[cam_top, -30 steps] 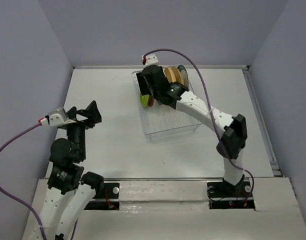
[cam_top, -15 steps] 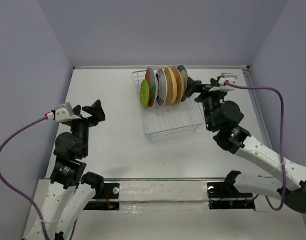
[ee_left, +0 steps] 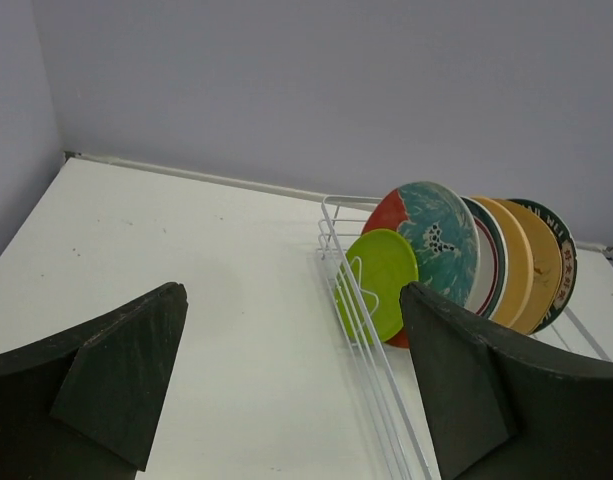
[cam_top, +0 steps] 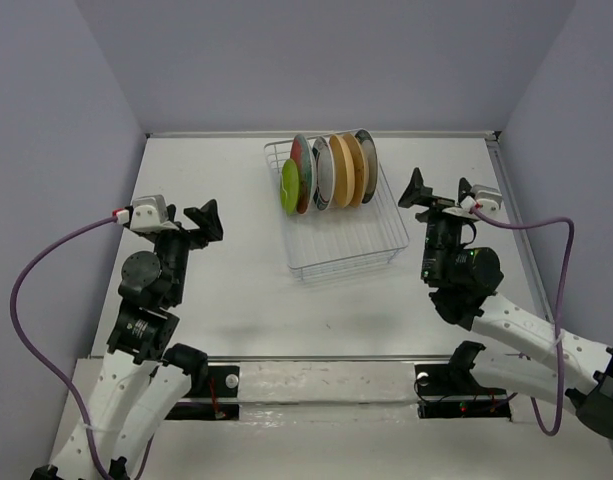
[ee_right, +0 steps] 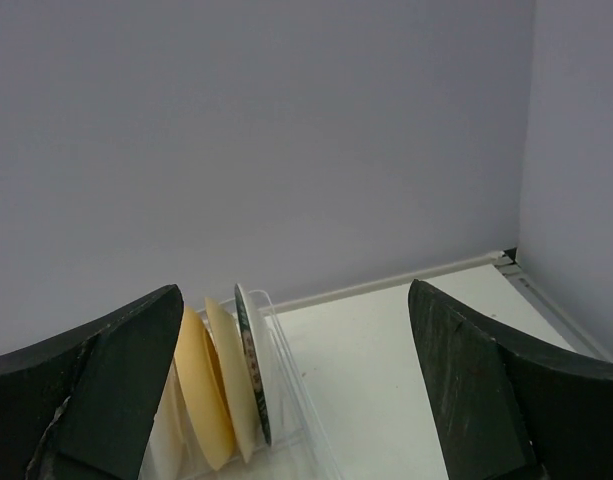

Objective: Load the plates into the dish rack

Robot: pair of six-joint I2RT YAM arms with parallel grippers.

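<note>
Left arm folded upright over its base, wrist raised. The left gripper (cam_top: 194, 226) points toward the far wall, fingers spread wide, nothing between them. Right arm elbow low at far right, forearm angled inward. The right gripper (cam_top: 440, 192) is raised, fingers wide apart, empty.

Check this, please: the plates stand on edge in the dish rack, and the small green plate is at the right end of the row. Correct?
No. The small green plate is at the left end of the row, as the top external view shows. The plates do stand on edge in the dish rack.
</note>
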